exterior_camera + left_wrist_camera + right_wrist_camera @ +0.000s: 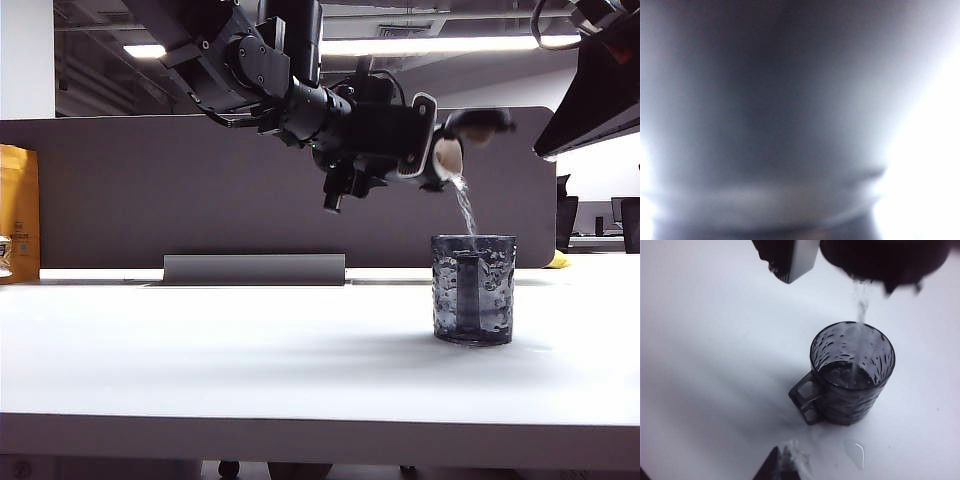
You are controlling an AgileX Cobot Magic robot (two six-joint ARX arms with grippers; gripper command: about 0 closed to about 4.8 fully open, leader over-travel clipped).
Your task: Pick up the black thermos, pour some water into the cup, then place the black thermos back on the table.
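Pouring now, thin stream dropping into the cup [474, 288].
My left end effector [425, 140] clamps the thermos [400, 135] tipped above it; the right end effector [785, 466], pressed together, hovers near. Over-tilting risks adding to the puddle [855, 452] on the tabletop [220, 350].

Tipping the black thermos [400, 135] near level in the left tool [425, 140] at upper centre of the frame, streaming water from the pale spout [448, 157] into the cup [474, 288] standing at right on the white worktop [220, 350].
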